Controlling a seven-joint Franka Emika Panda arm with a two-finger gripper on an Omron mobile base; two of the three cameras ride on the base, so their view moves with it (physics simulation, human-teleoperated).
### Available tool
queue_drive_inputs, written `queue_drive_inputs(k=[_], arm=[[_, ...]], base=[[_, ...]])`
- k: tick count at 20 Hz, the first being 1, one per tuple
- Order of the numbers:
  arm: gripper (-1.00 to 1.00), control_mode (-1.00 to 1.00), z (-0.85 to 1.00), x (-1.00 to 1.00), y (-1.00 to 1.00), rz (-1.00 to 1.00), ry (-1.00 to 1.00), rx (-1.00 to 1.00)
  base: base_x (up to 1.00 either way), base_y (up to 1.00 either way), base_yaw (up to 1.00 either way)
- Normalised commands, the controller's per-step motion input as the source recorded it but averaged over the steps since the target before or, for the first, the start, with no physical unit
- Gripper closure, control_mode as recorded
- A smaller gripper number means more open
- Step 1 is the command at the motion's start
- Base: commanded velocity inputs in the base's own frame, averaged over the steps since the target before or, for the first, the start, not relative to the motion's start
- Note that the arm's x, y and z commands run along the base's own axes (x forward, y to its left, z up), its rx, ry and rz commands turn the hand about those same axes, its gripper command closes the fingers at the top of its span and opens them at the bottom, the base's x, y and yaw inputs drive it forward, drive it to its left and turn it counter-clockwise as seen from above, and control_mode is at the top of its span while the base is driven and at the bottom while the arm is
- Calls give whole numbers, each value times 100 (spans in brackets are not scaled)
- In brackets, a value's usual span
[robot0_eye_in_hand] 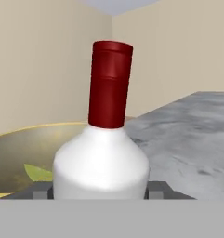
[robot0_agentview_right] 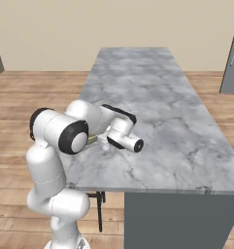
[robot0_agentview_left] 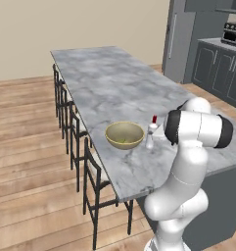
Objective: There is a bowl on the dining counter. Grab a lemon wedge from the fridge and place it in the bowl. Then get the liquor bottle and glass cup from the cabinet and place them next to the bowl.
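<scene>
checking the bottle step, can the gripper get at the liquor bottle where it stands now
Probably yes: the liquor bottle stands upright on the dining counter beside the bowl, and the gripper already has a finger on each side of its body.

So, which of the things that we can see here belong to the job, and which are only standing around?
Job:
- wide olive-yellow bowl, lemon wedge inside
- white red-capped liquor bottle between the gripper fingers
- grey marbled dining counter
- grey fridge

Standing around:
- black stools
- toaster oven
</scene>
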Motion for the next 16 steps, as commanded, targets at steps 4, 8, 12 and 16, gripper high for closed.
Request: queue_drive_inputs(k=[4,8,12,16], arm=[[-100,-100,0,0,0,3,-10,0],[-100,-100,1,-9,0,1,-16,0],[-100,-100,6,-13,0,0,-16,0],[-100,-100,45,-21,0,0,-23,0]], base=[[0,0,0],[0,0,0],[0,0,0],[0,0,0]])
